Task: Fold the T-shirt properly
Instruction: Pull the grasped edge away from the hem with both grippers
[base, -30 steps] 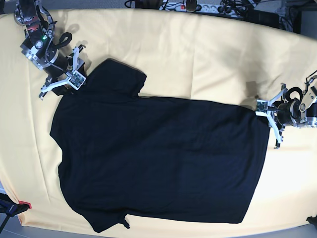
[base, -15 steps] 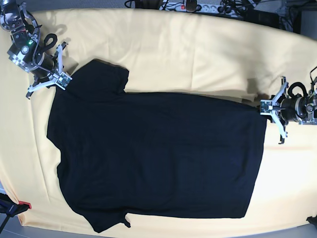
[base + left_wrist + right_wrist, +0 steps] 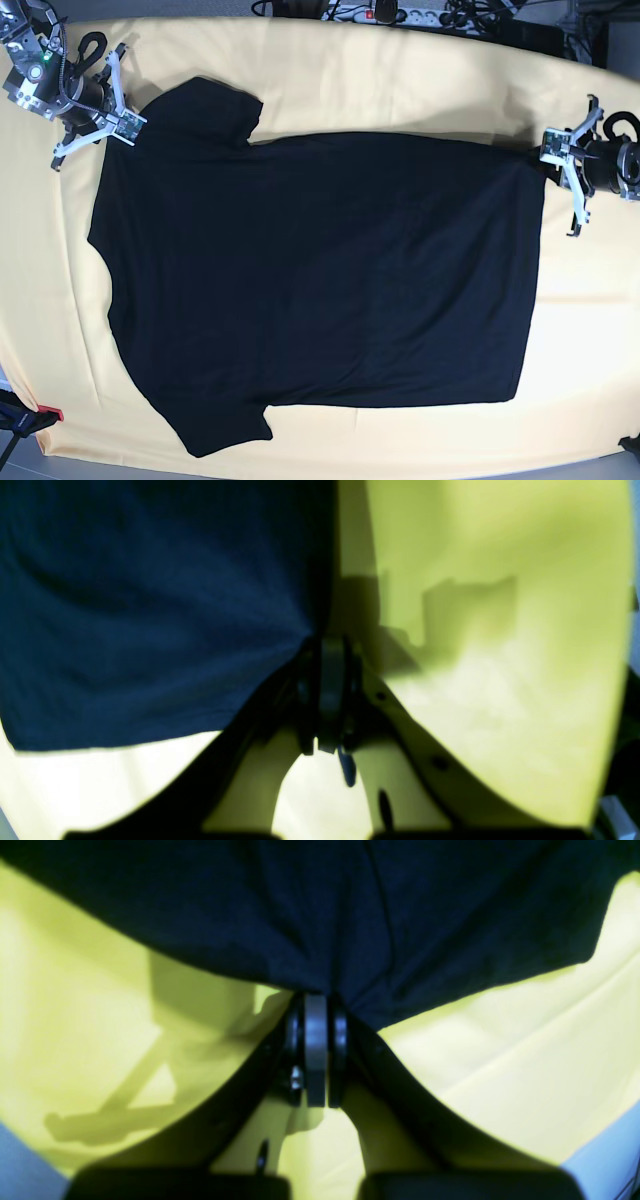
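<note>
The black T-shirt (image 3: 320,290) is spread out, plain side up, its upper edge held up off the pale yellow tablecloth (image 3: 400,80) by both grippers. My right gripper (image 3: 128,122) at the far left is shut on the shirt's shoulder edge by the upper sleeve; the right wrist view shows the jaws closed on black cloth (image 3: 350,930) at the gripper (image 3: 316,999). My left gripper (image 3: 548,152) at the far right is shut on the shirt's upper hem corner; the left wrist view shows the gripper (image 3: 325,642) pinching the dark cloth (image 3: 150,605). The print is hidden.
The tablecloth covers most of the table. A power strip and cables (image 3: 400,12) lie along the back edge. A small red and black object (image 3: 25,418) sits at the front left corner.
Both grippers have moved toward the back of the table, dragging the shirt's upper edge with them. The shirt is now stretched straighter between the grippers, with its upper sleeve spread out.
</note>
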Motion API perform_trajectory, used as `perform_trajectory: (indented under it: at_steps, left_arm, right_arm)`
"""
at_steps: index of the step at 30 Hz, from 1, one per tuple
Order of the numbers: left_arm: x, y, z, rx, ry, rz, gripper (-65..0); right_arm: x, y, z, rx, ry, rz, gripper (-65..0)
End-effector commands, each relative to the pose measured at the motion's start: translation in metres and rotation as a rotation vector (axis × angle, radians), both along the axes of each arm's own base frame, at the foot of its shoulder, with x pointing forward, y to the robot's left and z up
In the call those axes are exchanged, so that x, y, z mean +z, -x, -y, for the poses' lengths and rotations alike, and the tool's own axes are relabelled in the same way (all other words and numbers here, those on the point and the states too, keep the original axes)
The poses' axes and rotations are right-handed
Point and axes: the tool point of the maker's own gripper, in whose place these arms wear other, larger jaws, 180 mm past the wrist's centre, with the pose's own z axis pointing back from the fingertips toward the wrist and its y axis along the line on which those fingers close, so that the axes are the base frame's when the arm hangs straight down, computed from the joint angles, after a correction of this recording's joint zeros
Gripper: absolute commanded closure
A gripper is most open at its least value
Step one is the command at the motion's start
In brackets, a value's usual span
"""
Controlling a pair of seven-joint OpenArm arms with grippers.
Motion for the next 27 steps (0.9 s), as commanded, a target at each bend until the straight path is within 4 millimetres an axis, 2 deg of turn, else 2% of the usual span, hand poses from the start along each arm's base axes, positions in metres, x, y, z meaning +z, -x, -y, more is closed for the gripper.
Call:
perform_trajectory:
  at_steps: [1,6,11,19,22,27]
  left_arm:
    - [0.01,0.004,-0.004,-0.002,-0.005,0.004,0.0]
    - [0.013,0.038,0.007,-0.065,-0.003,-0.059,0.0]
    - [0.016,0.061,0.015,-0.127,-0.008,-0.089,0.0]
    - [0.021,0.094,0.045,-0.208,0.064,-0.149,0.0]
    - [0.023,0.102,0.052,-0.232,0.068,-0.155,0.0]
    - [0.02,0.1,0.048,-0.239,0.007,-0.123,0.0]
  right_arm:
    - [0.007,0.0,0.008,-0.004,0.033,0.012,0.0]
    - [0.019,0.024,0.021,-0.061,0.064,0.001,0.0]
    - [0.03,0.054,0.025,-0.079,0.083,-0.032,0.0]
    - [0.029,0.099,0.028,-0.1,0.107,-0.139,0.0]
    - [0.029,0.103,0.028,-0.106,0.109,-0.147,0.0]
    - [0.032,0.093,0.026,-0.106,0.096,-0.109,0.0]
